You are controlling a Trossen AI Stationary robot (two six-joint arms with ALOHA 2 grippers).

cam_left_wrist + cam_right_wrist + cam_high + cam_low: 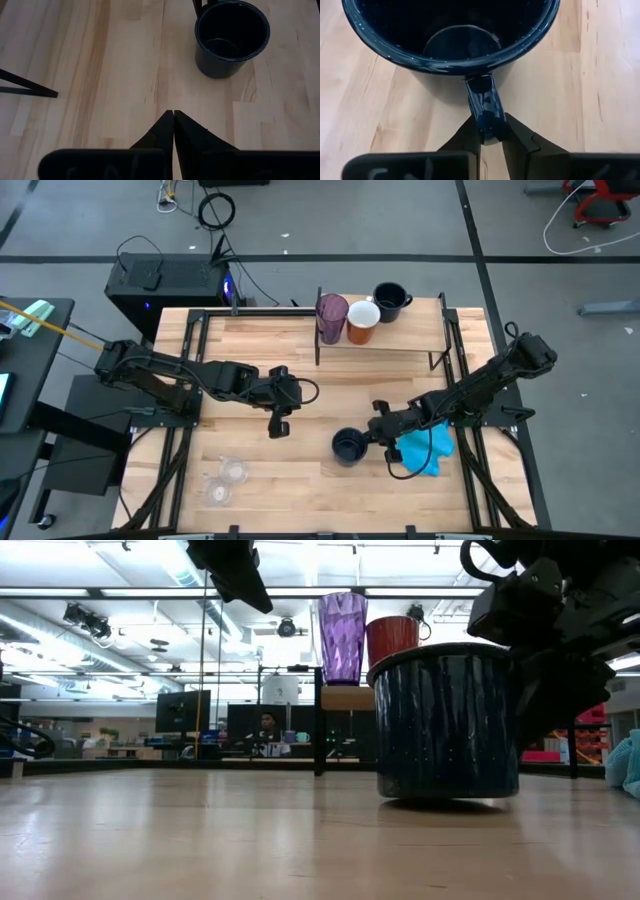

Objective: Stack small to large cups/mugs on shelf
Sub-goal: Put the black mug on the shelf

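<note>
A dark navy mug is held slightly tilted just above the slatted tabletop, right of centre, with its handle toward my right gripper, which is shut on it. My left gripper hovers shut above the table's middle, holding nothing, and its wrist view shows the same mug ahead. On the shelf at the far side stand a purple tumbler, an orange mug and a second navy mug. Two small clear cups sit near the front left. My right gripper pinches the mug's handle between its two fingers, at the handle's lower, outer part. The fingers slant down at it from the table's right side. The mug is slightly tilted with its base just off the tabletop.
A bright blue cloth lies on the table just right of my right gripper, under the arm. The shelf's thin black uprights rise at its ends. Bare wood lies between the held mug and the shelf.
</note>
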